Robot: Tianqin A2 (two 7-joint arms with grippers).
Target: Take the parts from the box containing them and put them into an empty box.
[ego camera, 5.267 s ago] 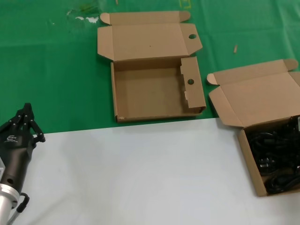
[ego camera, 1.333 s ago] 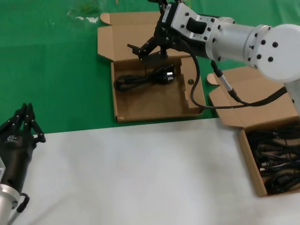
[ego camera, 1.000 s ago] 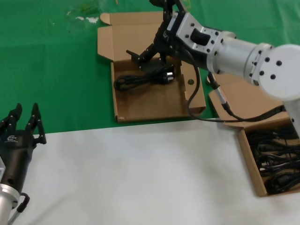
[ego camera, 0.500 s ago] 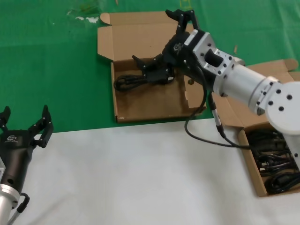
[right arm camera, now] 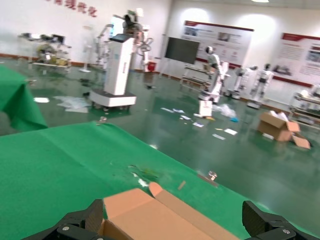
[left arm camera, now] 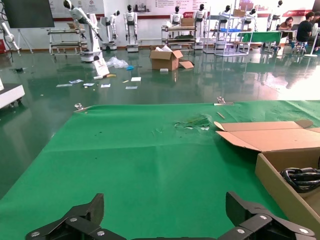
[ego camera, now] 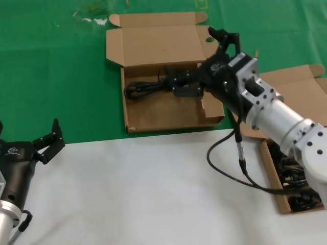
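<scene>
The empty-type box (ego camera: 168, 113) with round-holed flaps lies open at the middle back and holds one black power cord (ego camera: 143, 89). My right gripper (ego camera: 203, 61) is open and empty, hovering over that box's right side, one finger close above the cord's plug end. The plain box (ego camera: 271, 176) at the right edge holds several more black cords (ego camera: 301, 176). My left gripper (ego camera: 28, 133) is open and empty at the lower left. In the left wrist view my left gripper (left arm camera: 165, 212) faces bare green cloth, the holed box (left arm camera: 275, 180) and cord (left arm camera: 302, 179) off to the right. In the right wrist view my right gripper (right arm camera: 175, 220) is over a box lid (right arm camera: 150, 215).
The holed box sits on green cloth (ego camera: 51, 76), the plain box on the white table surface (ego camera: 153, 194) that fills the front. The plain box's lid (ego camera: 286, 97) lies open behind it, under my right arm. The arm's cable (ego camera: 240, 163) hangs over the white surface.
The right gripper has left the cord in the holed box and drawn back to the right, open. The left gripper's fingers have spread from shut to open.
</scene>
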